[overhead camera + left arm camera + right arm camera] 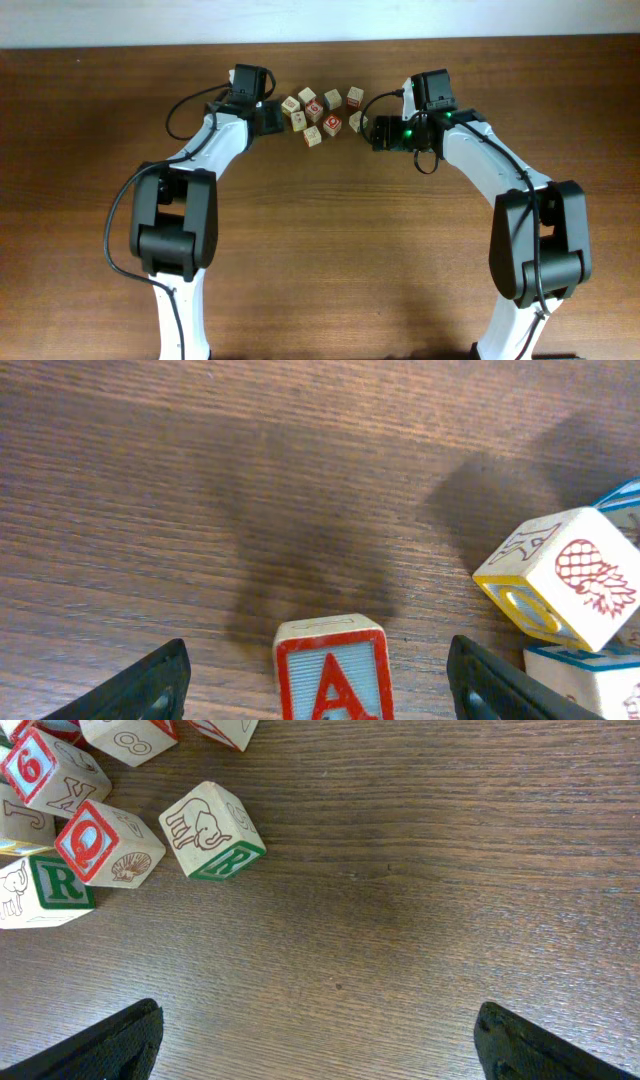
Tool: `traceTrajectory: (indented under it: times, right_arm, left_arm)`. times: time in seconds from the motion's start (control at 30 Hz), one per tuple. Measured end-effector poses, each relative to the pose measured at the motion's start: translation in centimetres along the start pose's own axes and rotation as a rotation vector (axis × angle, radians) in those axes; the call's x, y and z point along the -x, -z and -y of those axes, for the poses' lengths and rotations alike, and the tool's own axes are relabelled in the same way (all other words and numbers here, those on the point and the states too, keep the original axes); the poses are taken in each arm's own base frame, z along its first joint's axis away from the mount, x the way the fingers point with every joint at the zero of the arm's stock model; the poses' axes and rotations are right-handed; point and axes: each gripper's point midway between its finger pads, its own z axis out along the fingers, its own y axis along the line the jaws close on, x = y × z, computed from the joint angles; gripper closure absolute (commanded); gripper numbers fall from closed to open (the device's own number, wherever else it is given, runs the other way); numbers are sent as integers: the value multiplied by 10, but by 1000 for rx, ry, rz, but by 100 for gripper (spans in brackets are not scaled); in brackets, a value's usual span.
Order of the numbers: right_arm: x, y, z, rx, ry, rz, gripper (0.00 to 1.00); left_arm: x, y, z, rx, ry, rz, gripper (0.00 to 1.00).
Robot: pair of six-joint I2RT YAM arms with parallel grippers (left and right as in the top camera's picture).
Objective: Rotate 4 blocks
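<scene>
A pale block with a red-bordered "A" face [333, 672] stands on the table between the fingers of my left gripper [318, 685]. The jaws are open, with a gap on each side of the block. A cluster of blocks [322, 113] lies at the back middle of the table. My left gripper [272, 117] is at the cluster's left edge and my right gripper [380, 133] at its right edge. My right gripper [318, 1035] is open over bare wood. An elephant block with a green "R" [212, 830] lies ahead of it to the left.
A pineapple block [560, 580] leans on a blue-bordered block [590, 675] just right of my left gripper's right finger [500, 685]. A red "Q" block [100, 845], a red "6" block [48, 770] and a green "R" block [45, 890] crowd the right wrist view's top left.
</scene>
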Motion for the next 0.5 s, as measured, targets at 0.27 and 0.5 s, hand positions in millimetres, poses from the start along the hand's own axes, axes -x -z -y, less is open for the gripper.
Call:
traceTrajectory:
  times: [0.27, 0.5]
  right_arm:
    - [-2, 0, 1, -7, -1, -6, 1]
    - [-3, 0, 2, -9, -2, -11, 2]
  left_arm:
    - [-4, -11, 1, 7, 4, 3, 77]
    - [-28, 117, 2, -28, -33, -208, 77]
